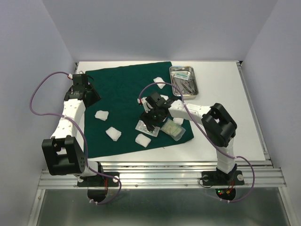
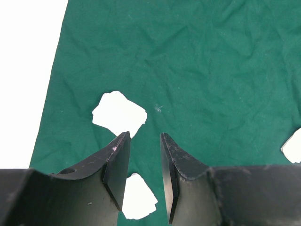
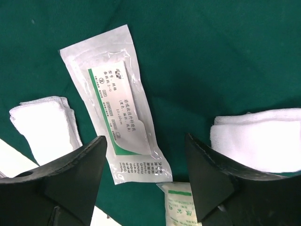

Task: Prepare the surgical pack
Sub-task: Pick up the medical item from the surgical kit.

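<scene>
The dark green drape (image 1: 127, 94) lies spread on the white table. Several white gauze pads lie on it, one of them at the left (image 1: 101, 115). The steel tray (image 1: 194, 89) stands off the drape at the back right and holds scissors (image 1: 186, 84) and a packet. My right gripper (image 1: 151, 120) is open and empty, hovering over a sealed packet (image 3: 117, 94) with its fingers either side (image 3: 146, 137). A second packet (image 3: 181, 205) lies just beside it. My left gripper (image 1: 91, 96) is open and empty, jaws a little apart, above the drape (image 2: 211, 70) near a gauze pad (image 2: 119, 114).
In the right wrist view, gauze pads lie left (image 3: 44, 125) and right (image 3: 258, 139) of the packet. Another pad (image 2: 138, 197) lies under my left fingers. White walls enclose the table (image 1: 221, 103) on three sides; its metal rail runs along the near edge.
</scene>
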{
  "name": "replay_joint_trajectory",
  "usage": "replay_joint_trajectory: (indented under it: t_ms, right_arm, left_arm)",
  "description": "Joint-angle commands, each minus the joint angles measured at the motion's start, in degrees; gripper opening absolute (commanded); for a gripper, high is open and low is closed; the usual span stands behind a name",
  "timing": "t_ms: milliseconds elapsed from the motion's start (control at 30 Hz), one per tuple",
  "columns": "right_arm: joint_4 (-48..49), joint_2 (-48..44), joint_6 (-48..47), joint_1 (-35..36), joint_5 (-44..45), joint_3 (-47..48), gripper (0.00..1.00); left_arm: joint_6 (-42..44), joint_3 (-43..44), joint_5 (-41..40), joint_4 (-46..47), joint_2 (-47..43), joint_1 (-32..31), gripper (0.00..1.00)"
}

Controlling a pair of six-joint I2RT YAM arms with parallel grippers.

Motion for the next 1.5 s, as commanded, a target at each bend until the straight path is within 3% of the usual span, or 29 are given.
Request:
replay_joint_trajectory:
  t_ms: [0, 233, 333, 433, 467, 600, 1000, 1233, 1467]
  right_arm:
    - [-0.39, 1.23, 0.16, 0.21, -3.27, -0.8, 0.7]
    - [-2.14, 2.55, -0.01, 0.21, -5.65, -0.46, 0.61]
    - [-2.76, 2.9, -0.36, 0.21, -5.73, -0.19, 0.52]
    - [-3.03, 2.29, -0.63, 0.21, -5.82, -0.02, 0.33]
    - [-3.29, 2.02, -0.72, 0.21, -5.65, 0.25, 0.22]
    - [-4.43, 0.88, -0.63, 0.21, -2.76, 1.21, 0.01]
    - [-1.28, -6.5, 0.16, 0.21, 6.91, 2.36, 0.01]
    - [2.95, -8.0, 6.39, -1.19, 17.2, 4.46, 0.01]
    - [9.27, -9.22, 18.23, -9.27, 22.46, 5.96, 0.01]
  left_arm:
    - [0.42, -0.37, -0.01, 1.0, -0.38, 0.41, 0.43]
    - [0.24, -0.63, 0.16, 1.26, -0.03, 0.4, 0.43]
    - [0.24, -0.72, 0.16, 1.52, 0.06, 0.32, 0.43]
    - [0.24, -0.72, 0.16, 1.35, -0.12, 0.32, 0.43]
    - [0.33, -0.81, 0.16, 1.26, -0.2, 0.4, 0.43]
    - [0.33, -0.9, 0.16, 1.35, -0.03, 0.32, 0.43]
    - [0.24, -0.9, 0.16, 1.61, 0.15, 0.32, 0.43]
    - [0.33, -0.9, 0.07, 1.61, 0.32, 0.32, 0.43]
    - [0.77, -0.37, -0.36, 1.09, 0.32, 0.32, 0.43]
